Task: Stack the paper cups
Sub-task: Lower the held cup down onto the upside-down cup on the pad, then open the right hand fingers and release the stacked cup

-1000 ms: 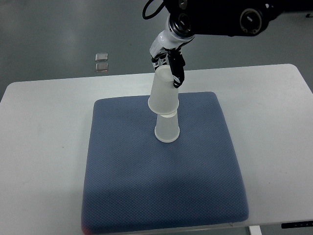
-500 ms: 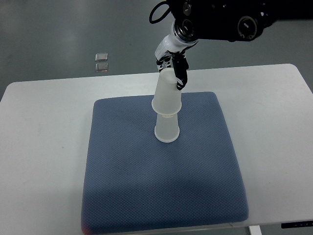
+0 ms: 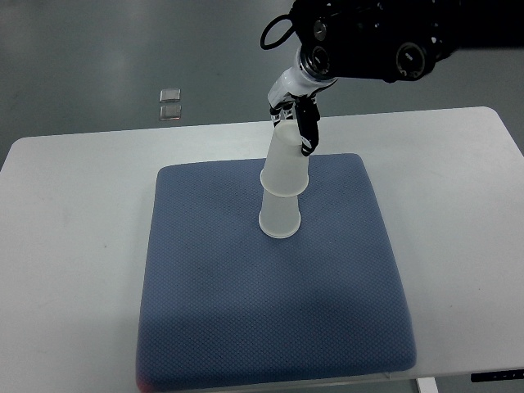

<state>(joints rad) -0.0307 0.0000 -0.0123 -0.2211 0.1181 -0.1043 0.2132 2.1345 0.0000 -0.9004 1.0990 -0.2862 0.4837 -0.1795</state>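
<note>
Top view: right hand gripping the upper translucent white paper cup near its base, mouth down, slipping over the lower upturned white cup standing on the blue quilted mat on the white desk. Stacking looking partly done: seating fully, then releasing. Two small clear squares lying on the floor, close together; nothing blocking.

A white rectangular table carries a blue square fabric mat at its middle, and an upside-down translucent plastic cup stands on the far half of that mat. A second upside-down translucent cup sits over its top, tilted, with the right hand at its far end. Beyond the table's far left, two small clear square pieces lie on the floor, one behind the other.
</note>
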